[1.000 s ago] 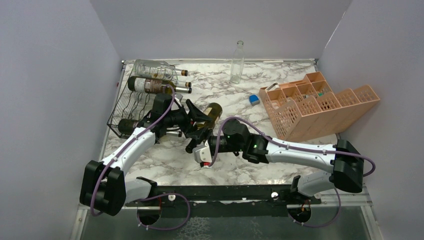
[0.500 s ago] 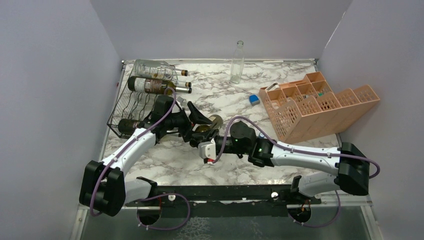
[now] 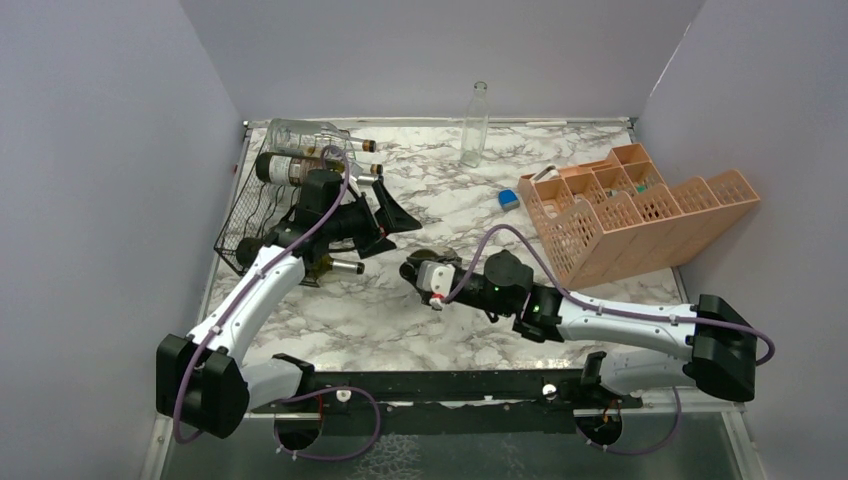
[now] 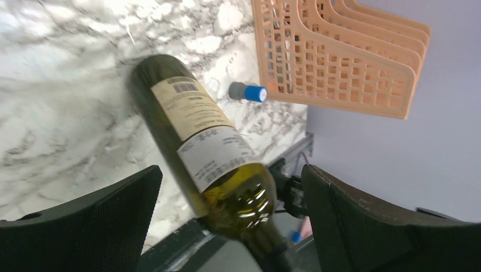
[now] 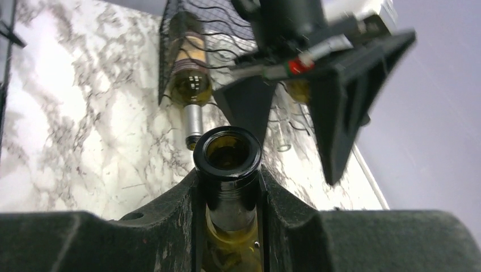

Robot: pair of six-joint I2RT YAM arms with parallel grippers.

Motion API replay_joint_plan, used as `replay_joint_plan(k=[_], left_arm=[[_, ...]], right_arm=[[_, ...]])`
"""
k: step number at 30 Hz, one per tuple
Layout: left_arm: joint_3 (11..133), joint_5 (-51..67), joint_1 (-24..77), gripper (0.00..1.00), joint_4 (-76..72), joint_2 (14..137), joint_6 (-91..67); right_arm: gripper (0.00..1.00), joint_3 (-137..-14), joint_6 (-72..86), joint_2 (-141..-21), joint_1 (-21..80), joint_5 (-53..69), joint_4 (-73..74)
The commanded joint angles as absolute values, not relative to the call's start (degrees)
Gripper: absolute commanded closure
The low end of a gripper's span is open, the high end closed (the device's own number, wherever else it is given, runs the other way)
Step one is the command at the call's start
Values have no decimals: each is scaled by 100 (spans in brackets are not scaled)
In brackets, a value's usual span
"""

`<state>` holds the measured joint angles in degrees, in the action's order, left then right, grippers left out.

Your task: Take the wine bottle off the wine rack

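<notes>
Clearly, the wine bottle [image 4: 195, 136] is carrying two paper labels: a cream one with a barcode nearer its base and a white one nearer its shoulder. Both are printed with small lines that are too blurred for reading.

The bottle is being held roughly upright out of the wine rack [image 3: 255, 210], near the middle of the desk [image 3: 375, 322], between the rack and the salmon-orange crate [image 3: 640, 215]. Its open mouth is pointing upward. I cannot tell if the glass is touching the desk.

The right gripper [image 5: 227, 187] is clamping the bottle's neck just under the mouth. The left gripper [image 3: 388, 226] is standing with its jaws spread wide, just beside the bottle and gripping nothing.

The rack is sitting along the left edge of the desk, toward the far-left corner. Four other bottles are lying in it, among them:
- a clear bottle [image 3: 305, 135] on top
- a dark labelled bottle [image 3: 300, 168], whose writing is too small to read
- a dark bottle with a silver capsule [image 3: 262, 250] at the near end

An empty glass bottle [image 3: 475, 125] is standing upright at the far edge. A small blue-capped cylinder [image 4: 248, 92] is standing just beside the crate, which is sitting near the right edge.

The desk is showing a white marble pattern with grey veins. Plain pale lilac walls [image 3: 450, 50] are closing it in on the left, far and right sides.
</notes>
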<state>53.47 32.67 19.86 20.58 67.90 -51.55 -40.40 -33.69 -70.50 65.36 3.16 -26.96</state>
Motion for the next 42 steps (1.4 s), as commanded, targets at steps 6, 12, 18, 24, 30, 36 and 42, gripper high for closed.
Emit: replay_joint_plan(k=[6, 12, 18, 24, 30, 36, 42], left_arm=[[6215, 1629, 1963, 1, 2803, 6111, -3537], [6148, 1310, 1967, 1, 2820, 5657, -3066], [5897, 1204, 1960, 1, 2820, 5336, -2660], [5471, 1515, 1966, 1, 2713, 4944, -2870], [5258, 1379, 1969, 1, 2711, 4628, -2791], [5144, 1569, 1963, 1, 2707, 4661, -2856], [5154, 1579, 1962, 1, 2707, 4625, -2863]], right_arm=[[90, -4225, -1785, -6995, 5491, -949, -3658], [90, -4939, -1174, -7621, 4641, -1108, -3734], [90, -5934, -697, -8539, 3896, -1075, -3654], [88, -6757, -477, -9389, 3265, -774, -3832], [86, -7381, -366, -10068, 2946, -673, -3908], [84, -7669, -209, -10421, 2727, -729, -3973], [80, -7452, -384, -10509, 2657, -757, -4327]])
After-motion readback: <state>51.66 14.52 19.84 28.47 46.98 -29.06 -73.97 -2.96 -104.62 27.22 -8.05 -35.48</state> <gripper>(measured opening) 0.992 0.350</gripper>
